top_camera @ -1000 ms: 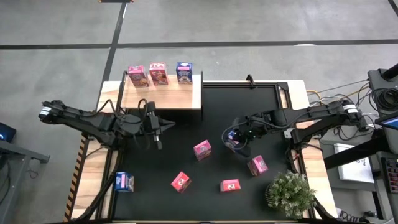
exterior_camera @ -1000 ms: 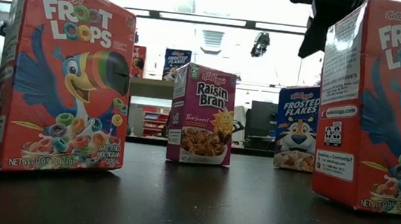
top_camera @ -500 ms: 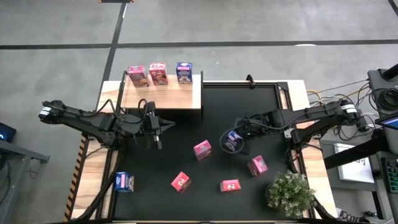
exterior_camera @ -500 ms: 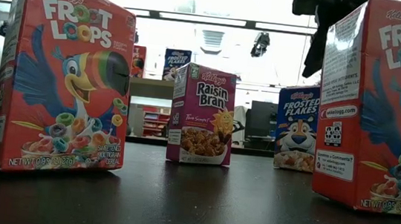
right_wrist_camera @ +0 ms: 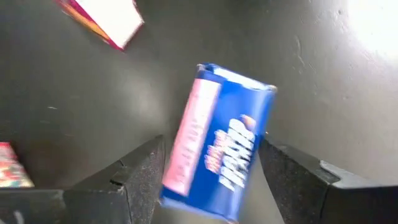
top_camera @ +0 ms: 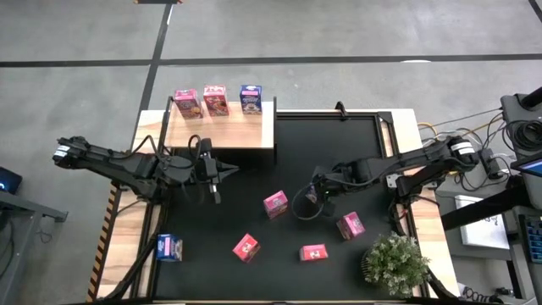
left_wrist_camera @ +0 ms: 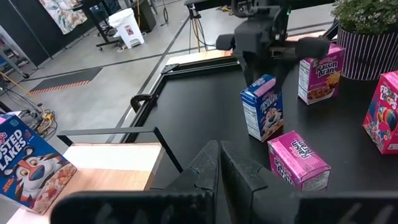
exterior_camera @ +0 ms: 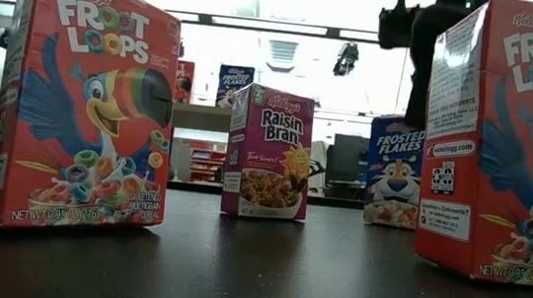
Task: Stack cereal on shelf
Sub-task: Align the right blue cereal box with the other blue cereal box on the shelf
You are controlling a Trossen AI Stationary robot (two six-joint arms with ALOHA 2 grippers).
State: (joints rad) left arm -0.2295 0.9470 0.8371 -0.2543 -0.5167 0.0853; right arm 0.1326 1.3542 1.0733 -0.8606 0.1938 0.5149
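**Right fingers spread around a blue box at mid-worktop**

We see the right arm reaching from the right edge of the worktop (top_camera: 339,135) leftward and low across the black mat. Its right gripper (top_camera: 312,196) points down over a blue cereal box (right_wrist_camera: 219,146) near the middle of the mat. In the right wrist view, the two dark fingers (right_wrist_camera: 140,171) stand wide apart, one on each side of the box, with a gap showing on both sides, so the fingers are released and not clamped. From the left wrist view, the blue box stands upright on the mat directly under that gripper.

The left arm stretches in from the left edge, bent at the elbow, and its left gripper (top_camera: 218,172) hovers just in front of the shelf (top_camera: 254,135). Its fingers are clenched together with nothing between them.

The pale wooden shelf sits at the far left of the worktop and carries three boxes in a row along its far edge: two pink boxes (top_camera: 186,103) and one blue box on the shelf (top_camera: 251,98).

On the mat, a pink box (top_camera: 275,203) lies just left of the right gripper. More pink boxes (top_camera: 246,247) lie nearer, and another blue box (top_camera: 169,247) lies at the near left. A potted plant (top_camera: 395,264) stands at the near right corner.
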